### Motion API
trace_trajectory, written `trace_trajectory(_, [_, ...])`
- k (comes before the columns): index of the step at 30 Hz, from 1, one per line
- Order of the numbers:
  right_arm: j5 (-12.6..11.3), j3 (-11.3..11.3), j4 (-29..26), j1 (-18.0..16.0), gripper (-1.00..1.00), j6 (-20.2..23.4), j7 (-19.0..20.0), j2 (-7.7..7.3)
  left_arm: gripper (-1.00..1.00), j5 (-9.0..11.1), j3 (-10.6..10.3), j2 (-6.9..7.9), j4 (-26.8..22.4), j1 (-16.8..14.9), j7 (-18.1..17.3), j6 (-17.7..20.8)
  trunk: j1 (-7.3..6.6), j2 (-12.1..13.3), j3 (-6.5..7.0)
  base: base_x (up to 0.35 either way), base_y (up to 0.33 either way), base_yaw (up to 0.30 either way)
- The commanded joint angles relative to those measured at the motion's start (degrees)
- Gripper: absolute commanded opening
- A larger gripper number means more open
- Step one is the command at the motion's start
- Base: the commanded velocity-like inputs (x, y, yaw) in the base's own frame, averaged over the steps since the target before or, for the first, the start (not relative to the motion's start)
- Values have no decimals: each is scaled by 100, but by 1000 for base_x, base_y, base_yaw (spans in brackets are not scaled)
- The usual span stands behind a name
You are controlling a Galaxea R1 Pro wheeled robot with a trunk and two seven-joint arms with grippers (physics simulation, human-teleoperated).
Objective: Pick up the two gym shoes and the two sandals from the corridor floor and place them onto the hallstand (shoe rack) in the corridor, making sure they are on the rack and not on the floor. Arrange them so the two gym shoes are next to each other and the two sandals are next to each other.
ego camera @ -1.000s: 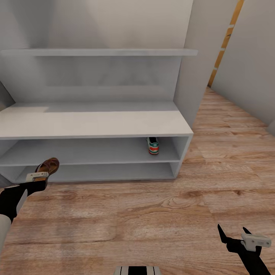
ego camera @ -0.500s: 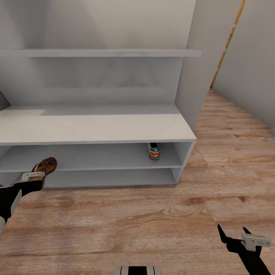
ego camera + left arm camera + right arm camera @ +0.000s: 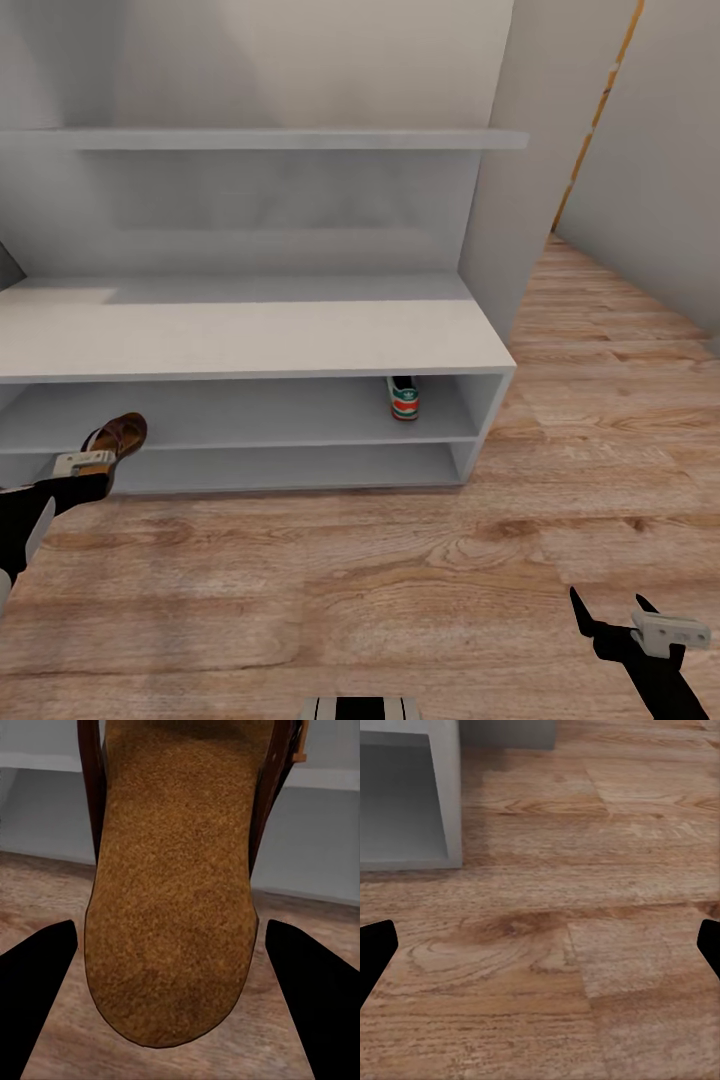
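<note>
A: What sits around the hallstand (image 3: 250, 340)?
B: A thin wall shelf (image 3: 260, 138) runs across the upper part of the head view, and a grey wall panel (image 3: 500, 200) stands at the unit's right end. One gym shoe (image 3: 403, 397) stands in the upper compartment, toward the right, heel facing out.

A: And the sandal (image 3: 118, 437)?
B: Lower left of the frame, in front of the shelf openings, clamped in the left gripper (image 3: 88, 462). In the left wrist view its tan footbed (image 3: 176, 885) lies between the dark fingertips (image 3: 34, 975).

A: The right gripper (image 3: 610, 612)?
B: Lower right corner, fingers spread apart with nothing between them, above the corridor floor (image 3: 380, 580). The right wrist view shows the planks and a corner of the unit (image 3: 442, 795).

A: The room?
B: Pale walls, wood-grain planks, and an orange strip (image 3: 600, 100) at the upper right.
</note>
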Motion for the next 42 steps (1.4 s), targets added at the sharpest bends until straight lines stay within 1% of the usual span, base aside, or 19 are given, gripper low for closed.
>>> trace_trajectory(1, [0,0,0,0,100,0,0,0,-100,1,0,1,16,3,1,-3,0,0,0,7,0,0])
trace_trajectory(20, [0,0,8,1,100,0,0,0,-100,0,-4,1,238,35,16,-48,0,0,0,2,0,0])
trace_trajectory(26, [0,0,8,-1,100,0,0,0,-100,0,-3,-2,381,55,22,-98,0,0,0,0,0,0])
trace_trajectory(42, [0,0,7,-2,100,0,0,0,-100,0,-3,3,461,67,18,-180,0,0,0,0,0,0])
